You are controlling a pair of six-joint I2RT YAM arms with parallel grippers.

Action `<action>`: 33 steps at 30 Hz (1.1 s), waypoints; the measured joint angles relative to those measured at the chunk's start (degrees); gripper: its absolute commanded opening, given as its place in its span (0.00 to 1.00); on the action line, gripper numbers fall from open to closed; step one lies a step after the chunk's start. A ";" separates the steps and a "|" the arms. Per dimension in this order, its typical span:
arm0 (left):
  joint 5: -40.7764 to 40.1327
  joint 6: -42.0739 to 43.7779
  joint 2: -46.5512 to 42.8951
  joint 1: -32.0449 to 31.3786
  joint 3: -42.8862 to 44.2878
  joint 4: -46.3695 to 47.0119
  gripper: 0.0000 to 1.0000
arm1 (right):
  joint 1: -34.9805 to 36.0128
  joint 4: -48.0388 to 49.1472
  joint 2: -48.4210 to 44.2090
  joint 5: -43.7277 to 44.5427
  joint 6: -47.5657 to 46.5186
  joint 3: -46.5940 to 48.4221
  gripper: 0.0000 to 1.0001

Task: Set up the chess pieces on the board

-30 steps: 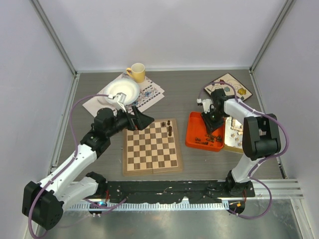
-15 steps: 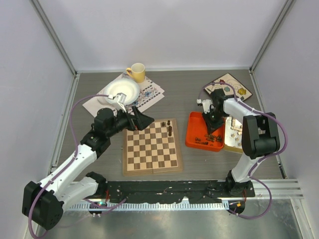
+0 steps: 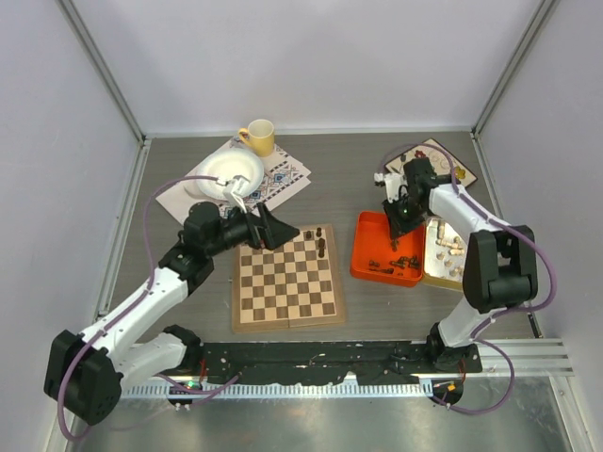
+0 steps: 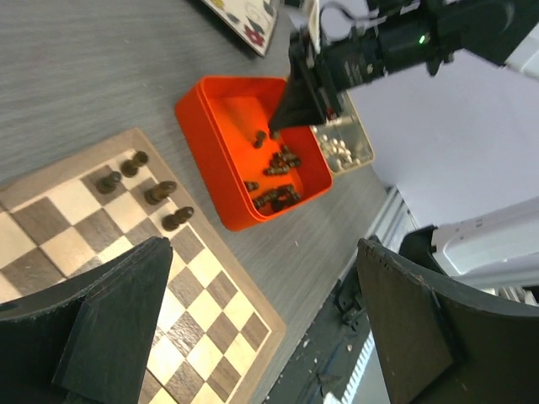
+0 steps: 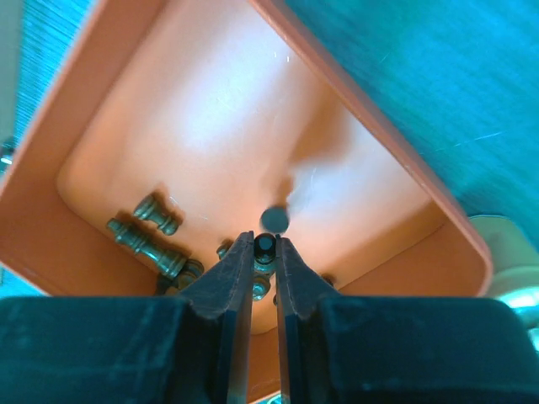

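Note:
The board [image 3: 287,282] lies in front of the left arm, with several dark chess pieces [image 3: 321,243] near its far right corner. They also show in the left wrist view [image 4: 160,192] on the board [image 4: 210,290]. My left gripper [image 3: 281,231] hangs open over the board's far left part, nothing between its fingers [image 4: 263,248]. My right gripper [image 3: 395,226] is shut on a small dark chess piece [image 5: 265,246], held just above the orange tray [image 3: 363,252]. More dark pieces [image 5: 147,240] lie on the floor of the tray [image 5: 337,93].
A tin of pale pieces [image 3: 443,250] sits right of the orange tray. A floral plate [image 3: 435,162] lies behind it. At the back left are a yellow mug [image 3: 259,137] and a white bowl [image 3: 231,174] on a patterned cloth [image 3: 287,177].
My right gripper has shut on a dark piece in the orange tray and risen with it. The left gripper has drifted slightly right over the board.

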 measured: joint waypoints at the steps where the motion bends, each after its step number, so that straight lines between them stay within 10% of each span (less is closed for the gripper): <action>1: 0.72 -0.04 1.01 -0.50 0.09 0.68 0.93 | -0.09 0.44 -1.01 -0.39 0.02 -0.02 0.05; 18: 3.80 7.96 24.26 -16.90 9.66 11.93 0.88 | -2.21 6.51 -19.12 -19.19 5.18 -5.95 0.05; 33: -11.10 9.44 32.70 -23.34 16.06 18.71 0.69 | -2.21 15.65 -22.34 -37.31 25.07 -6.86 0.05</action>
